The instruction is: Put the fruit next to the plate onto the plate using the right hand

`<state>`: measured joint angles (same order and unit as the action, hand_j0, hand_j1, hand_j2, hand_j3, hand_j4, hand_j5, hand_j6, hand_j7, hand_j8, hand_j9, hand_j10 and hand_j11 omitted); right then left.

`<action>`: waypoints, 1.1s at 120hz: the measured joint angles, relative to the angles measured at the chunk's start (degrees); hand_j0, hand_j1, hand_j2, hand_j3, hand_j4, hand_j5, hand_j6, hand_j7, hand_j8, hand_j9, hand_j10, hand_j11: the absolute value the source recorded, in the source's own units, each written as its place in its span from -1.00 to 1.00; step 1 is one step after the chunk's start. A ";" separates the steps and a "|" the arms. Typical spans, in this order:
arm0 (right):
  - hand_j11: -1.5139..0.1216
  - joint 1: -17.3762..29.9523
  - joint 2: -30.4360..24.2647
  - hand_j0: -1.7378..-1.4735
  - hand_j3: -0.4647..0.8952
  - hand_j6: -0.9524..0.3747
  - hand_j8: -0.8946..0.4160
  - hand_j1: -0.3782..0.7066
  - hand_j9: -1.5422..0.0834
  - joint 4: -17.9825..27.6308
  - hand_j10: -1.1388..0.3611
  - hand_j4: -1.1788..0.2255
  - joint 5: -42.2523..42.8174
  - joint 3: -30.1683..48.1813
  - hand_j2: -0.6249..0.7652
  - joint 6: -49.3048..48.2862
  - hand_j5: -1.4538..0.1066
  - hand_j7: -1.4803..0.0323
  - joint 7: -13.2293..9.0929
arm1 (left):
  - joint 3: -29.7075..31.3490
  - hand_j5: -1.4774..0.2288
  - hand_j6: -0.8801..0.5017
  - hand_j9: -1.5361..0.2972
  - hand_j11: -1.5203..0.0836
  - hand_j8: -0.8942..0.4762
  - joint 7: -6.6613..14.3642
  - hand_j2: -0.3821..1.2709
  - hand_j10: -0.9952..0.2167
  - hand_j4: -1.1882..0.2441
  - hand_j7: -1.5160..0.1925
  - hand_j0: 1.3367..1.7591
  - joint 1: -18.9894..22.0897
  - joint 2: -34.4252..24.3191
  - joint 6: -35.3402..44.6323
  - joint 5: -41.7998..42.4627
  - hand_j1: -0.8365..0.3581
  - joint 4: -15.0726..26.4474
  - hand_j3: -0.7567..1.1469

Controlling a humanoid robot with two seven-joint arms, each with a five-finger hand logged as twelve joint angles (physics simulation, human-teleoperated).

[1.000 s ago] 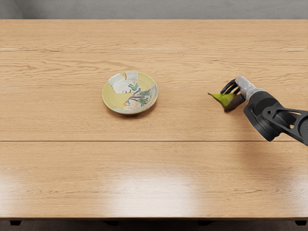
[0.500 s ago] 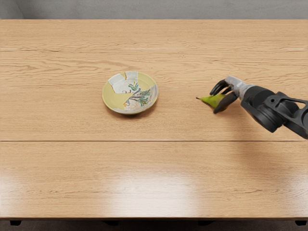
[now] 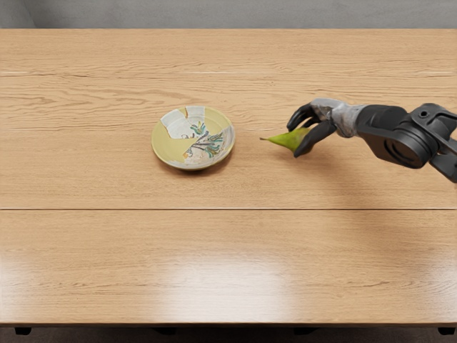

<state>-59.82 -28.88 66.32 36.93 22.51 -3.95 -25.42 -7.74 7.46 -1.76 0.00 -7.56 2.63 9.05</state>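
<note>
1. The fruit (image 3: 287, 138), a green pear-like piece with a pointed tip, has travelled leftward over the counter (image 3: 228, 250) in the last second. It has gone from the right part of the frame to just right of centre. The wide wooden counter itself is unchanged.
2. The right arm (image 3: 400, 134) enters from the right edge and has reached further left and slightly upward in the frame.
3. The plate (image 3: 158, 146), yellow with a leaf pattern, sits left of centre where it was, with nothing on it. Bare wood still separates its right rim from the fruit's tip.
4. The right robot hand (image 3: 310, 125) is clenched on the fruit's thick end, dark fingers curled over and under it. The pointed end aims toward the plate.
5. The grasp seems to have held through the move, so the carry looks well under way. What remains is to bring the fruit over the plate, lower it and let go. Whether the fruit is lifted clear of the counter cannot be told.
</note>
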 joint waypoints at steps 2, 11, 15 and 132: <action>-0.39 -0.10 0.03 -0.39 -0.32 -0.17 -0.11 0.33 -0.35 0.01 -0.07 -0.36 -0.27 0.25 0.65 -0.46 -0.49 -0.35 0.00 | 0.00 0.73 0.27 0.67 0.89 0.30 -0.01 -0.54 0.64 0.66 0.77 0.52 0.00 0.00 0.00 0.00 0.98 0.00 -0.21; -0.39 -0.59 0.18 -0.39 -0.32 -0.19 -0.14 0.33 -0.35 0.04 -0.07 -0.36 -1.20 1.19 0.67 -1.99 -0.49 -0.35 0.00 | 0.00 0.73 0.27 0.67 0.89 0.30 0.00 -0.54 0.64 0.66 0.77 0.52 0.00 0.00 0.00 0.00 0.98 0.00 -0.21; -0.40 -0.94 0.26 -0.39 -0.32 -0.23 -0.13 0.33 -0.36 0.04 -0.07 -0.36 -1.50 1.45 0.68 -2.41 -0.50 -0.35 0.01 | 0.00 0.73 0.27 0.67 0.89 0.30 0.00 -0.54 0.64 0.66 0.77 0.52 0.00 0.00 0.00 0.00 0.98 0.00 -0.21; -0.37 -8.86 18.56 -0.38 -0.32 -0.67 -0.25 0.30 -0.36 -9.63 -0.11 -0.39 -3.21 2.04 0.65 -4.08 -0.47 -0.37 2.99 | 0.01 0.73 0.27 0.67 0.89 0.30 0.00 -0.54 0.64 0.66 0.77 0.52 0.00 0.00 0.00 0.00 0.98 0.00 -0.20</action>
<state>-68.68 -10.32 56.69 33.72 24.55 -8.03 -22.43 -7.74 7.46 -1.76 0.00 -7.56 2.64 9.05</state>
